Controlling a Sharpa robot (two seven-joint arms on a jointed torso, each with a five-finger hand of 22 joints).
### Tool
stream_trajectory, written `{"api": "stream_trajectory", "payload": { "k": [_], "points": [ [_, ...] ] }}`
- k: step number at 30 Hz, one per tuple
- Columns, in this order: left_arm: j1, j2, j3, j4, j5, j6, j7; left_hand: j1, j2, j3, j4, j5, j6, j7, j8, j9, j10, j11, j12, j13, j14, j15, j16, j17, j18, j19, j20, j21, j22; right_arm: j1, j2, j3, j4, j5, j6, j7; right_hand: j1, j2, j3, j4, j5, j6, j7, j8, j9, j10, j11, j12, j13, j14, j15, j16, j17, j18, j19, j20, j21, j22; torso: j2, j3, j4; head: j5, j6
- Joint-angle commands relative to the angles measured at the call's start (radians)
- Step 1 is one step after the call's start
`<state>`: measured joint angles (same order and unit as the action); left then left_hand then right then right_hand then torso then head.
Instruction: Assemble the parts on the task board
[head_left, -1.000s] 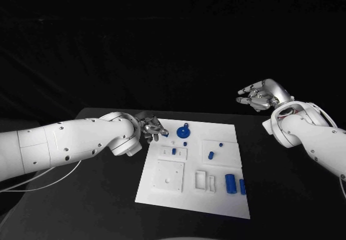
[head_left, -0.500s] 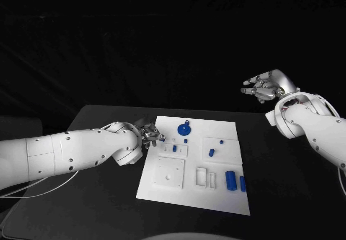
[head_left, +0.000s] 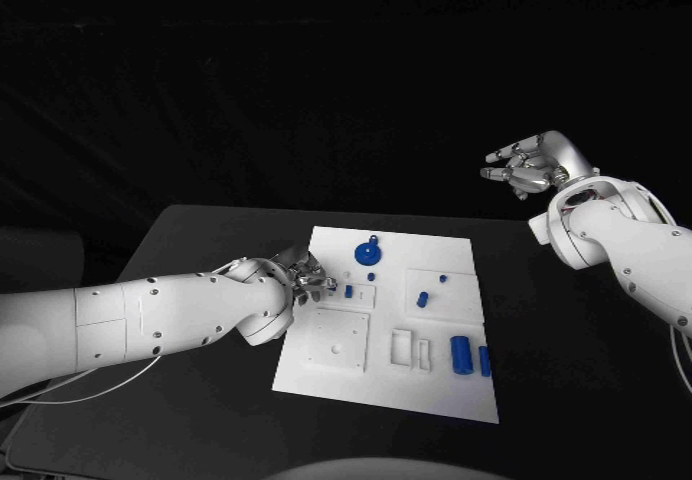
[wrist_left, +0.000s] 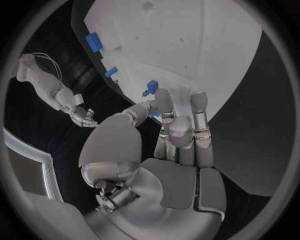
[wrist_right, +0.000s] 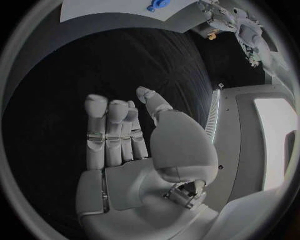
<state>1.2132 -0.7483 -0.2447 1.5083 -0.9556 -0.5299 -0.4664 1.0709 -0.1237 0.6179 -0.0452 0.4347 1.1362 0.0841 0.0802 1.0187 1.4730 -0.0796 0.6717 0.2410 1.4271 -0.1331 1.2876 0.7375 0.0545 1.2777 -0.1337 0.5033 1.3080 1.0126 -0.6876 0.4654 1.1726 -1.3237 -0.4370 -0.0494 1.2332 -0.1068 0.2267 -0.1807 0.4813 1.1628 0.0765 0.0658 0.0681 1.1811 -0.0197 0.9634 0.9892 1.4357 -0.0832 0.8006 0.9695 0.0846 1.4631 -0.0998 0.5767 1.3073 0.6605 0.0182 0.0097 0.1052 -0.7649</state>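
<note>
The white task board (head_left: 335, 378) lies mid-table with several small blue parts on it: a round one (head_left: 368, 254) at the back and a cylinder (head_left: 462, 354) at the near right. My left hand (head_left: 297, 275) sits at the board's left edge. In the left wrist view its thumb and a finger (wrist_left: 164, 102) pinch a small blue part (wrist_left: 154, 114) just above the board (wrist_left: 187, 45). My right hand (head_left: 528, 166) is raised high beyond the board's back right corner, fingers apart and empty (wrist_right: 125, 145).
The black table (head_left: 188, 395) surrounds the board, with bare surface to the left, right and front. White recessed blocks (head_left: 335, 342) take up the board's near left. My right arm (wrist_left: 47, 82) shows across the board in the left wrist view.
My left hand has slid along the board's left edge toward me. My right hand has shifted a little sideways. The head camera has shifted slightly.
</note>
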Motion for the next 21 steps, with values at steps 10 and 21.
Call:
{"api": "stream_trajectory", "payload": {
  "k": [10, 21],
  "points": [
    [-0.007, 0.011, 0.001, -0.026, -0.124, 0.046, -0.018, 0.015, 0.001, 0.041, -0.040, -0.003, 0.150, -0.112, 0.001, -0.001, 0.043, -0.009, 0.004, -0.002, 0.003, 0.000, 0.004, -0.004, 0.007, 0.000, 0.007, 0.007, 0.018, 0.000, 0.001, 0.001, 0.000, 0.010, 0.016, 0.010, -0.011, 0.000, -0.001, -0.002, 0.007, -0.004, 0.001, -0.004, -0.001, -0.004, -0.001, -0.003, 0.000, -0.006, 0.000, 0.002, 0.001, 0.007, 0.037, -0.002, 0.007, 0.068, 0.000, 0.0010, -0.0013, 0.000, -0.012],
    [-0.008, 0.017, 0.001, -0.037, -0.133, 0.092, -0.059, 0.016, 0.003, 0.042, -0.044, -0.005, 0.150, -0.112, 0.000, -0.002, 0.043, -0.010, 0.005, -0.002, 0.003, 0.000, 0.005, -0.004, 0.007, 0.000, 0.007, 0.008, 0.018, 0.000, 0.000, 0.001, -0.001, 0.013, 0.019, 0.009, -0.011, 0.001, -0.001, -0.002, 0.010, -0.004, 0.001, -0.003, -0.001, -0.004, -0.001, -0.002, 0.000, -0.006, 0.000, 0.003, 0.002, 0.007, 0.037, -0.002, 0.008, 0.068, 0.000, 0.0010, -0.0005, -0.004, -0.017]
  ]
}}
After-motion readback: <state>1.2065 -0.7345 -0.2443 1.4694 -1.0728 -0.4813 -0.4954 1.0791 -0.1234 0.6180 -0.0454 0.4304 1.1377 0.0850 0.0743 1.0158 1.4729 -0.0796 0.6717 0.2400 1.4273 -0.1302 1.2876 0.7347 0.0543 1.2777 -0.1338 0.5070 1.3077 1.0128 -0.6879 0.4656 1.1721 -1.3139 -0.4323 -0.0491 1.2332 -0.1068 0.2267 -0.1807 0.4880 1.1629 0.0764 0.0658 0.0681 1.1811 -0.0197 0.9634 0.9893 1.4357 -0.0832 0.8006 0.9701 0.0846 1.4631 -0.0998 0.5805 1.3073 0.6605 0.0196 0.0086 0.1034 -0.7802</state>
